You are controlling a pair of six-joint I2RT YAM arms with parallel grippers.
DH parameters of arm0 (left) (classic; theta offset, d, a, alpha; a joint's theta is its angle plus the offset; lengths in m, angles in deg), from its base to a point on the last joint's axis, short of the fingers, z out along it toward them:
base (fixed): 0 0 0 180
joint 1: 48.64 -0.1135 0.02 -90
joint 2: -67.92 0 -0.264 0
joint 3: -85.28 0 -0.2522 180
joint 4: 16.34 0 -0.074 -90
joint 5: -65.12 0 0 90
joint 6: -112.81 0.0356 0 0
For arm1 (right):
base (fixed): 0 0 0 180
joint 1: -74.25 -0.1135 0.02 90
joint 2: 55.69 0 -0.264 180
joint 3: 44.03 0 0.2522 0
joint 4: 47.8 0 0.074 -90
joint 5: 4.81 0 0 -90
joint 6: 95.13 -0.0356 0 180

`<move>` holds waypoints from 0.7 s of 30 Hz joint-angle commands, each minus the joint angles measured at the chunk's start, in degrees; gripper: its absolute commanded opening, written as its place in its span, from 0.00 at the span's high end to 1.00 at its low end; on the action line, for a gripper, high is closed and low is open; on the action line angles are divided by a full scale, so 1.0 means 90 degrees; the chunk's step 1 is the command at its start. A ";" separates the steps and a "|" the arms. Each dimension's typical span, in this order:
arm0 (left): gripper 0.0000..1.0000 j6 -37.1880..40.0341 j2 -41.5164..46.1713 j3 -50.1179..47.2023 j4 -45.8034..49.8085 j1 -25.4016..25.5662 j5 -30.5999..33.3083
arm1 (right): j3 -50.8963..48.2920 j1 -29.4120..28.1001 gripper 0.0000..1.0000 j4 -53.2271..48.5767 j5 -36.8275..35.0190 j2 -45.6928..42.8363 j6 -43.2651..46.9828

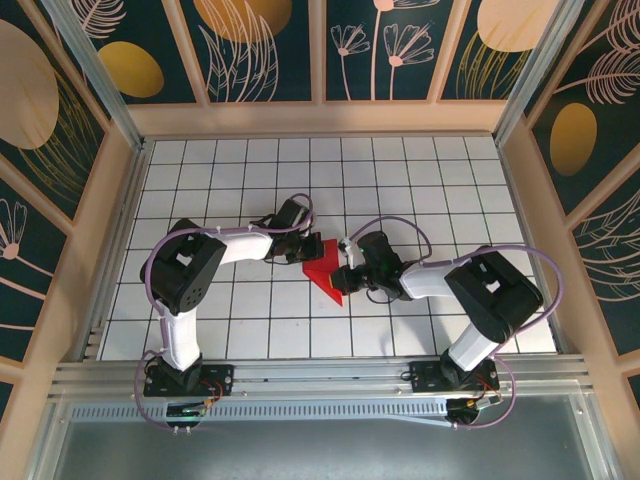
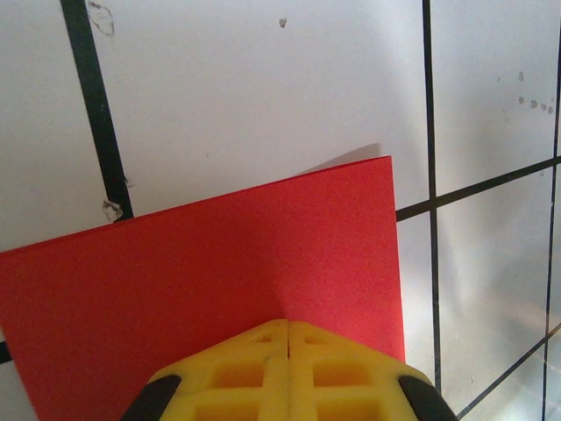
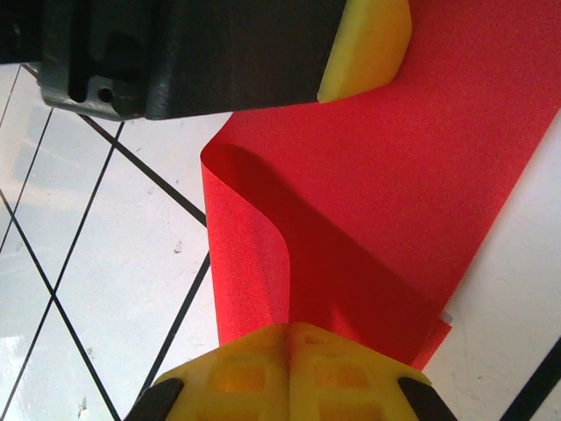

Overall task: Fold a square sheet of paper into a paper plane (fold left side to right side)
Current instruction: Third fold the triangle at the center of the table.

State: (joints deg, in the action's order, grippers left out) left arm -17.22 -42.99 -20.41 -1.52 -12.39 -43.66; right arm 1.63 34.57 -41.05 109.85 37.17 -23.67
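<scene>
Left tool (image 2: 287,324) closed, tips on red sheet (image 2: 219,263) | right tool (image 3: 287,328) pinching it | white grid table (image 1: 400,170) | floral walls (image 1: 270,50)

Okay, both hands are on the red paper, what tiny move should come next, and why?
Probably the right hand should carry its pinched edge lower and flatter over the red sheet: there it is bowed in a loose curl, not creased, while the closed left hand seems to pin the other part.

No text, label, brand name, number or sign can be read in any of the views.
</scene>
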 commanded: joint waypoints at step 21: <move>1.00 0.0111 -0.0366 -0.0058 0.0370 0.0081 0.0319 | 0.0250 0.0072 1.00 -0.0189 -0.0163 0.0163 0.0083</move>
State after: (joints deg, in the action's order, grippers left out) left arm -17.22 -43.08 -20.41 -1.96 -12.21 -43.38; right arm 3.00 34.64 -42.34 108.82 37.85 -23.52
